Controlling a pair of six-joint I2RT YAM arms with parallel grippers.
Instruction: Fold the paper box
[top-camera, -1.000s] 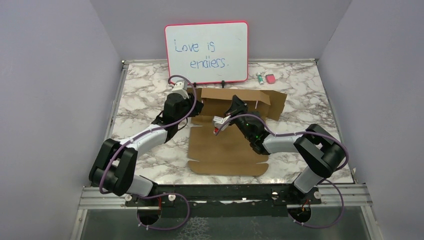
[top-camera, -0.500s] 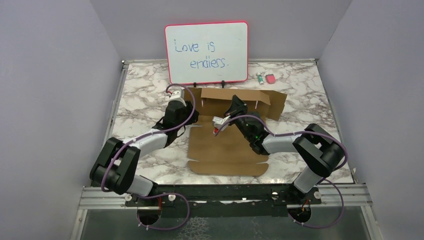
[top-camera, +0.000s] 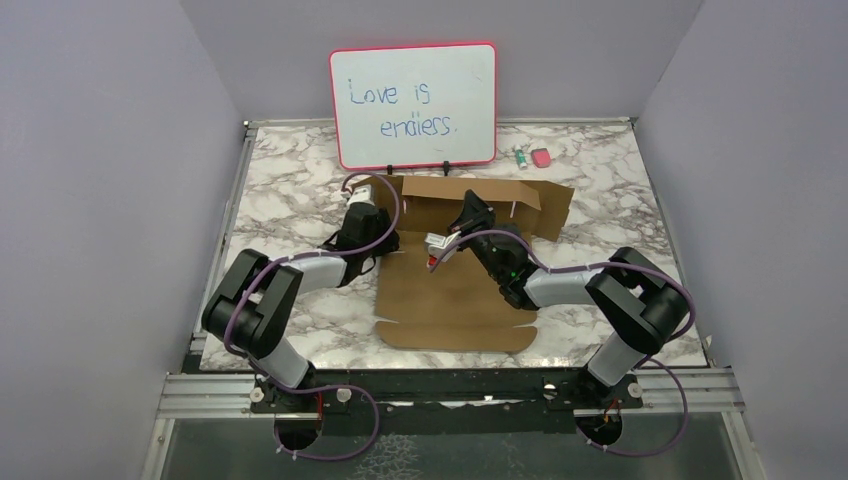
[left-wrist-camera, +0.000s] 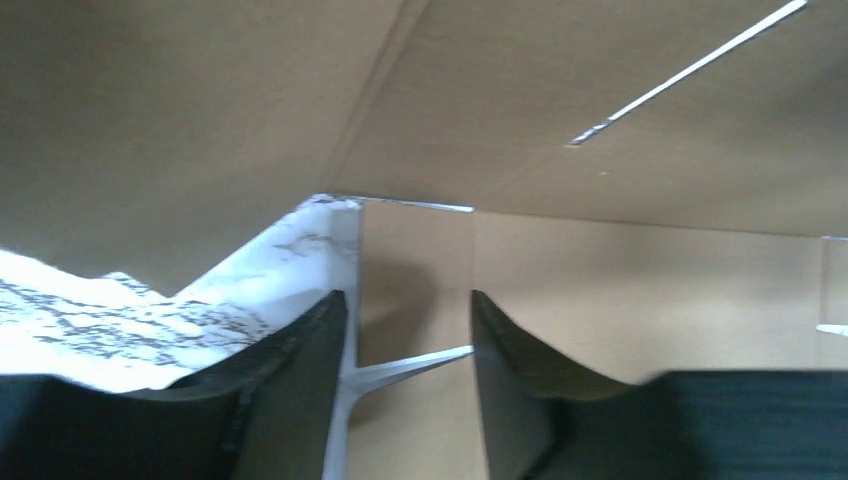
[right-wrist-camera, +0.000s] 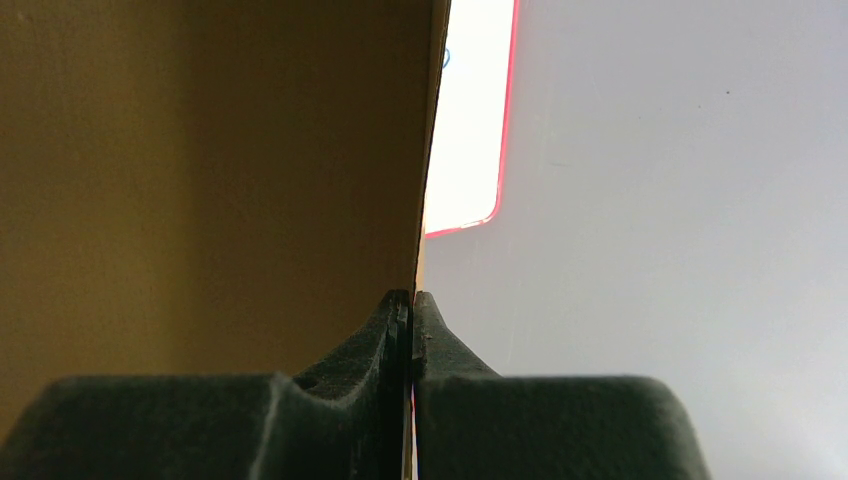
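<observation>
The paper box (top-camera: 450, 300) is a brown cardboard sheet lying flat on the marble table, with its far panel (top-camera: 545, 208) standing upright. My right gripper (top-camera: 472, 210) is shut on the top edge of that upright panel; the right wrist view shows the jaws (right-wrist-camera: 412, 296) pinched on the thin cardboard edge (right-wrist-camera: 200, 180). My left gripper (top-camera: 388, 240) is low at the box's left rear corner. In the left wrist view it (left-wrist-camera: 407, 300) is open and holds nothing, with a slit of the cardboard (left-wrist-camera: 620, 280) between its fingers and a flap overhead.
A pink-framed whiteboard (top-camera: 415, 100) stands behind the box and also shows in the right wrist view (right-wrist-camera: 470, 120). A small green-and-white item (top-camera: 520, 157) and a pink eraser (top-camera: 541, 157) lie at the back right. Marble table (left-wrist-camera: 120, 310) shows left of the box corner.
My left arm has swung in and lowered its gripper toward the box's left rear corner. The right arm and the raised panel have not moved.
</observation>
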